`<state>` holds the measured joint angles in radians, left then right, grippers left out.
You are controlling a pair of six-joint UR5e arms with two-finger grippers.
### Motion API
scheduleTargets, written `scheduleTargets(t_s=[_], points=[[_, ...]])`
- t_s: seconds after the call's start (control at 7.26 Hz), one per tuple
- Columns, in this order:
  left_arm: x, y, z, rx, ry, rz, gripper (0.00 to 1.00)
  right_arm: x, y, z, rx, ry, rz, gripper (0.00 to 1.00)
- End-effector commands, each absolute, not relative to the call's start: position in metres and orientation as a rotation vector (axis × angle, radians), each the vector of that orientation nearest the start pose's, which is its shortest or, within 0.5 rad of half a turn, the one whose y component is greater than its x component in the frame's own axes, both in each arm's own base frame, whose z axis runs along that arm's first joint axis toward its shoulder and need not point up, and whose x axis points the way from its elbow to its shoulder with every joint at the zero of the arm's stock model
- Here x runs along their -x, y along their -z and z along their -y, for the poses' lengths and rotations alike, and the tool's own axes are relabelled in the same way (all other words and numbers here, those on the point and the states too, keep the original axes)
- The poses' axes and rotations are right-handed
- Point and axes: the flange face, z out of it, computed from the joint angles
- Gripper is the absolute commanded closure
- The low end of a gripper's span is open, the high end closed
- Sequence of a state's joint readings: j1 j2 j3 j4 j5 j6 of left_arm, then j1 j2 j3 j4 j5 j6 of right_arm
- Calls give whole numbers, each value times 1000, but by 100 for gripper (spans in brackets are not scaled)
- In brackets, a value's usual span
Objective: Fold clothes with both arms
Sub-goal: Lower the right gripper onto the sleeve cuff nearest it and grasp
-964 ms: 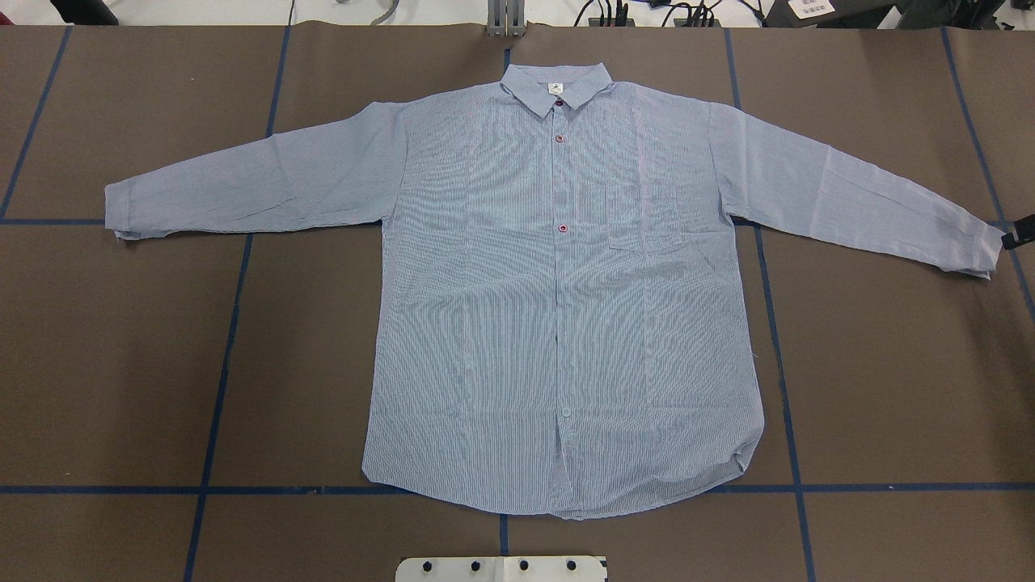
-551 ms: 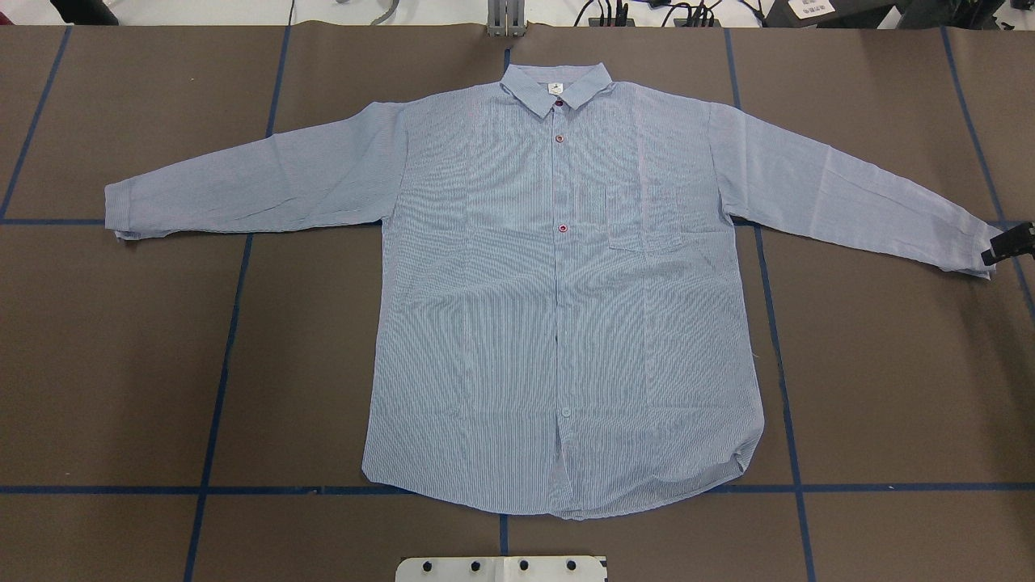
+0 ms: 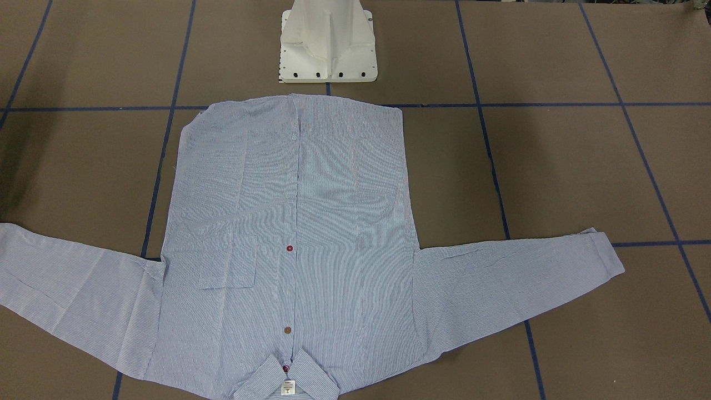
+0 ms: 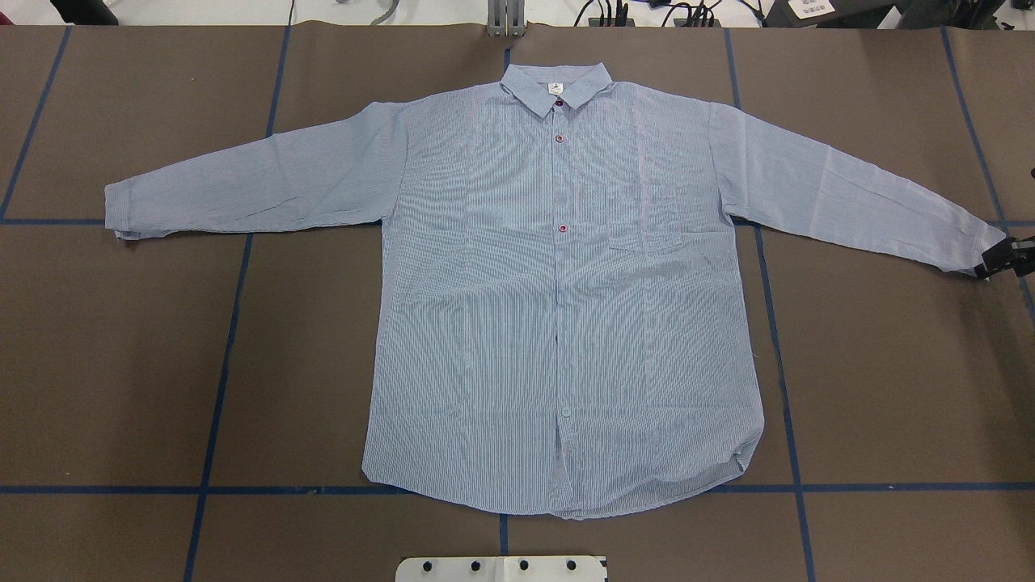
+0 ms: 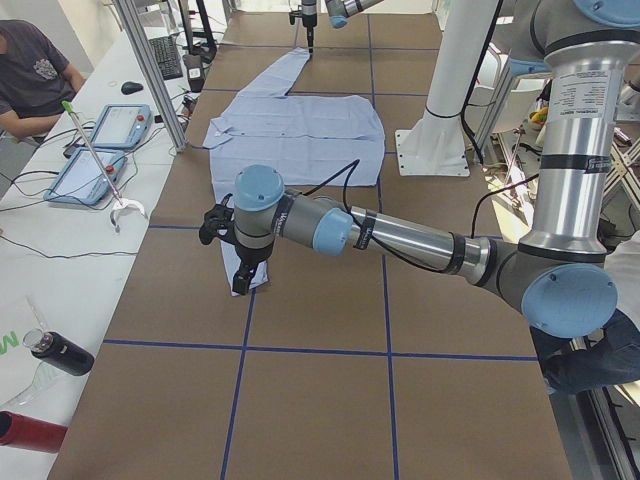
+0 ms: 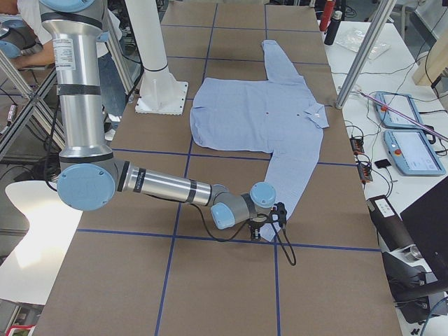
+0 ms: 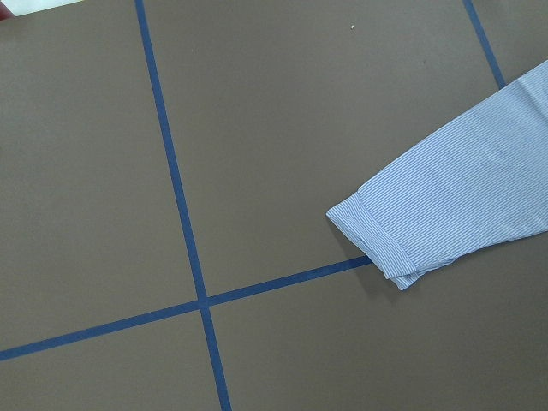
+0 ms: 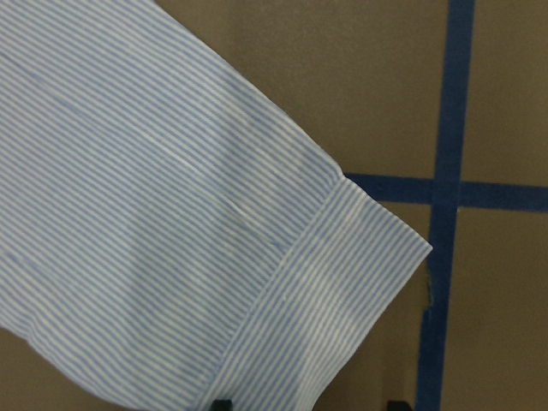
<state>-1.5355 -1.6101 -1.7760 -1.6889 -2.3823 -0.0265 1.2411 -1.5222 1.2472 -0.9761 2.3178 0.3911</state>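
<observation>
The light blue striped shirt lies flat, front up and buttoned, with its collar at the far side and both sleeves spread out; it also shows in the front-facing view. My right gripper is at the end of the right sleeve cuff. In the right wrist view its gripper is open, with the two fingertips apart on either side of the cuff edge. My left gripper shows only in the exterior left view, over the left cuff; I cannot tell if it is open.
The white pedestal base stands at the near edge behind the shirt hem. Blue tape lines cross the brown table. A side bench with tablets, a bottle and an aluminium post borders the far side.
My right gripper has moved toward the near corner of the right cuff and slightly inward. The shirt has not moved.
</observation>
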Motion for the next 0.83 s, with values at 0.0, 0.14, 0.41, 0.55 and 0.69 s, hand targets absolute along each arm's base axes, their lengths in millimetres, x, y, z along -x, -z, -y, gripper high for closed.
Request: scheduleTargets(t_s=[0.0, 0.14, 0.41, 0.55, 0.69], points=[[43, -520, 517, -320, -157, -813, 0, 111, -730, 510, -18, 71, 800, 49], [43, -519, 518, -321, -157, -813, 0, 111, -731, 510, -16, 72, 800, 55], [43, -518, 519, -322, -157, -813, 0, 115, -730, 510, -15, 78, 801, 67], [43, -516, 521, -327, -158, -811, 0, 115, -730, 510, -15, 78, 801, 68], [43, -516, 521, -325, -157, -811, 0, 115, -729, 510, -17, 79, 801, 82]])
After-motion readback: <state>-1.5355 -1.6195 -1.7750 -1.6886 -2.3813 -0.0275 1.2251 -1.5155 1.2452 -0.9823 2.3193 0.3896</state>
